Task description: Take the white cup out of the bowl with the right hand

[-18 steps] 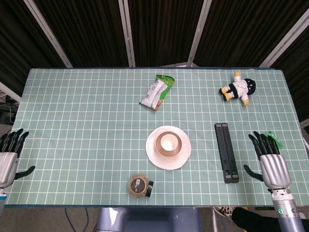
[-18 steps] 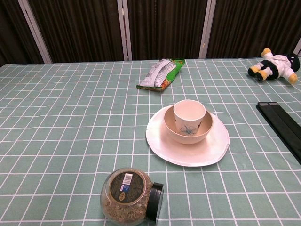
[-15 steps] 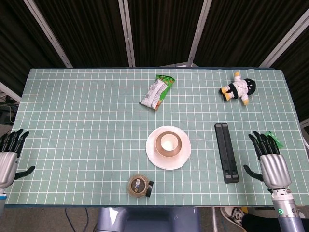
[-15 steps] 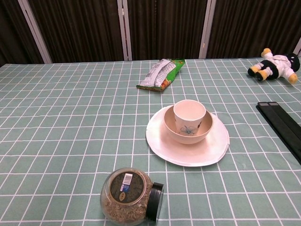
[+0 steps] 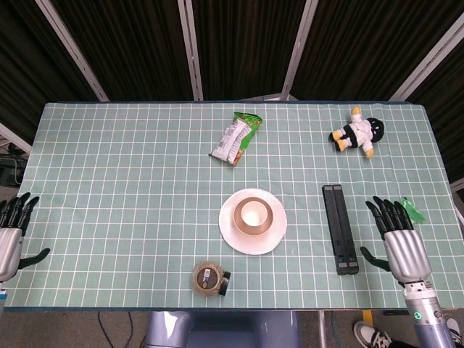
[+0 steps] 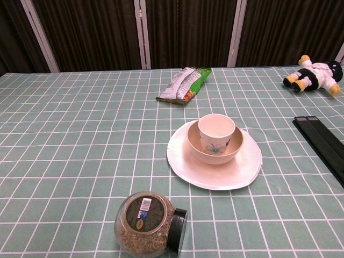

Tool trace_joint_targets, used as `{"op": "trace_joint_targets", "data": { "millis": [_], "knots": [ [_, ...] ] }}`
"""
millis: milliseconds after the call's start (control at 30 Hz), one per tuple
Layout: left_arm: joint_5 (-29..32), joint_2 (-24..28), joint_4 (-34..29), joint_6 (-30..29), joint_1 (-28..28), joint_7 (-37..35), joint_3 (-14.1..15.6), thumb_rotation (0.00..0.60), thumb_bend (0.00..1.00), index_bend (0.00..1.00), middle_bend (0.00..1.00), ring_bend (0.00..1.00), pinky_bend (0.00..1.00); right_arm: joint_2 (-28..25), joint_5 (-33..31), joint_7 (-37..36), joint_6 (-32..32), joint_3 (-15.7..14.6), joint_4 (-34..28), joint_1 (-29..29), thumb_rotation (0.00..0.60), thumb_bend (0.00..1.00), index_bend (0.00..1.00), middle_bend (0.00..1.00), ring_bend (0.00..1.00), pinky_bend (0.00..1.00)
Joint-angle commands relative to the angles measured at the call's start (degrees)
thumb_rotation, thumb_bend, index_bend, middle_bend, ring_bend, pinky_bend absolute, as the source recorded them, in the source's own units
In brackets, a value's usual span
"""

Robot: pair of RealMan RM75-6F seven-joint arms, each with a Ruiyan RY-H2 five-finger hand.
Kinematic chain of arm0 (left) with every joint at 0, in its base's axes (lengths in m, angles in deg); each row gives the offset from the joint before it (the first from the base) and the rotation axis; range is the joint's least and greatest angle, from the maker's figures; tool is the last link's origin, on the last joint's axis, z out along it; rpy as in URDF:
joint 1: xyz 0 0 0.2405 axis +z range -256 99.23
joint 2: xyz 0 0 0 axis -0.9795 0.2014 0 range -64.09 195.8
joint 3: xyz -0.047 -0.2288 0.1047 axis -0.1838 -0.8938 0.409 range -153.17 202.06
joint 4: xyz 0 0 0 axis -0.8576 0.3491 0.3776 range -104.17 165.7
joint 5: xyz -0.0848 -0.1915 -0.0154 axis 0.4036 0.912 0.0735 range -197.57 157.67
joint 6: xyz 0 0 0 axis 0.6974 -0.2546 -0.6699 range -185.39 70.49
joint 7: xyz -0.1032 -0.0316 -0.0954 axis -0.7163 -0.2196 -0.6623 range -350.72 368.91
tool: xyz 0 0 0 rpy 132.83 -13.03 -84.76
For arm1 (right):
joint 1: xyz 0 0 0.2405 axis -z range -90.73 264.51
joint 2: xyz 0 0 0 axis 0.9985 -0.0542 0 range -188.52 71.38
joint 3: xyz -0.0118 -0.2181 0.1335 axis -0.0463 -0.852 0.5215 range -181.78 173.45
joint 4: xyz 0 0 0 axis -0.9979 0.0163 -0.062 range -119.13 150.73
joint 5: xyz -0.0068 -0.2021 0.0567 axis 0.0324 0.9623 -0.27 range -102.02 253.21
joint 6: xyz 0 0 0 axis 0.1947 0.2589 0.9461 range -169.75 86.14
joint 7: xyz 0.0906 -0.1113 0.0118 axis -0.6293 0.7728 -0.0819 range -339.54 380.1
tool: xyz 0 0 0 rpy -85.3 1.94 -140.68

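Note:
A white cup [image 5: 253, 214] [image 6: 216, 134] with a blue flower print stands upright inside a tan bowl [image 5: 238, 223] [image 6: 234, 151]. The bowl rests on a white plate [image 5: 228, 233] [image 6: 215, 175] in the middle of the table. My right hand [image 5: 400, 243] hovers at the table's near right corner, fingers spread and empty, far to the right of the cup. My left hand [image 5: 10, 235] is at the near left edge, also spread and empty. Neither hand shows in the chest view.
A black folded stand [image 5: 340, 227] [image 6: 324, 145] lies between the plate and my right hand. A glass jar [image 5: 209, 278] [image 6: 147, 223] lies on its side in front of the plate. A snack bag [image 5: 235, 138] [image 6: 184, 84] and a plush toy [image 5: 359, 132] [image 6: 316, 73] lie at the back.
My right hand has shifted slightly left and forward. My left hand has barely moved. The cup, bowl and plate have not moved.

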Motion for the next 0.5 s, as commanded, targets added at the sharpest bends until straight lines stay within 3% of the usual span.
{"op": "trace_joint_targets", "data": {
  "millis": [33, 67, 133, 200, 267, 500],
  "knots": [
    [0.08, 0.07, 0.05, 0.15, -0.07, -0.15, -0.08, 0.600, 0.00, 0.00, 0.00, 0.00, 0.00, 0.79, 1.61, -1.56, 0.82, 0.01, -0.16, -1.38, 0.600, 0.15, 0.23, 0.00, 0.00, 0.00],
    [0.07, 0.06, 0.05, 0.14, -0.09, -0.10, -0.09, 0.600, 0.00, 0.00, 0.00, 0.00, 0.00, 1.07, 2.03, -1.92, 1.08, 0.06, -0.01, -1.80, 0.600, 0.15, 0.48, 0.00, 0.00, 0.00],
    [-0.08, 0.09, -0.10, 0.11, -0.07, -0.06, -0.01, 0.600, 0.00, 0.00, 0.00, 0.00, 0.00, 2.02, 2.93, -2.83, 2.67, 0.28, 0.17, -3.46, 0.600, 0.15, 0.64, 0.00, 0.00, 0.00],
    [-0.20, 0.12, -0.27, 0.02, -0.06, 0.08, 0.01, 0.600, 0.00, 0.00, 0.00, 0.00, 0.00, 2.71, 3.31, -3.93, 4.19, 0.65, -0.18, -4.99, 0.600, 0.15, 0.33, 0.00, 0.00, 0.00],
    [-0.37, 0.11, -0.47, -0.02, -0.17, 0.21, -0.05, 0.600, 0.00, 0.00, 0.00, 0.00, 0.00, 4.21, 4.39, -5.78, 7.89, 1.51, -0.92, -8.59, 0.600, 0.15, 0.22, 0.00, 0.00, 0.00],
    [0.49, 0.20, -0.14, 0.38, -0.24, -0.27, -0.37, 0.600, 0.00, 0.00, 0.00, 0.00, 0.00, 9.39, 2.02, -4.31, 13.84, 3.70, -0.05, -14.11, 0.600, 0.15, 0.23, 0.00, 0.00, 0.00]
  ]
}}
